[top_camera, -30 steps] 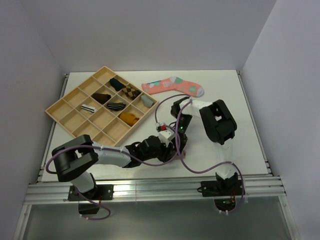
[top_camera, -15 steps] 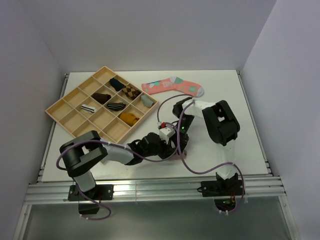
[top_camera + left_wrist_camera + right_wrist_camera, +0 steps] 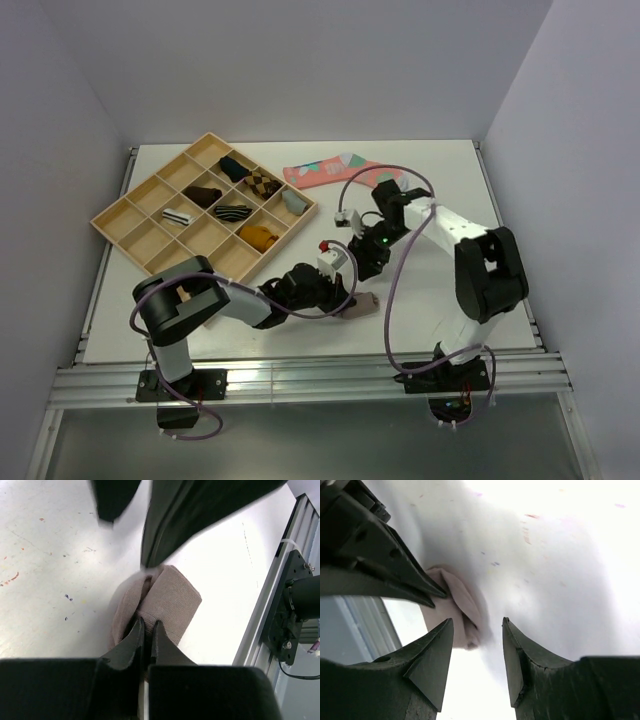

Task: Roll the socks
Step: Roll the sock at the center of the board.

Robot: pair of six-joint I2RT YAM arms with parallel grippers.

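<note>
The taupe-brown sock point(image 3: 362, 303) lies rolled into a short bundle near the table's front edge. My left gripper point(image 3: 345, 297) is shut on a fold of it; in the left wrist view the jaws point(image 3: 148, 622) pinch the ribbed fabric of the sock point(image 3: 172, 597). My right gripper point(image 3: 368, 268) is open and empty, just behind and above the roll. In the right wrist view point(image 3: 477, 621) the sock point(image 3: 457, 605) lies beyond the open jaws, beside the left gripper's fingers point(image 3: 395, 565). The white ankle sock is out of view.
A wooden compartment tray point(image 3: 97, 221) with several rolled socks stands at the back left. A coral-pink patterned sock point(image 3: 330, 170) lies flat at the back centre, partly behind the right arm's cable. The metal front rail point(image 3: 295, 595) is close to the roll.
My right arm has lifted off the sock and swung back and to the right, uncovering the roll. My left gripper has closed on the sock and shifted slightly right.
</note>
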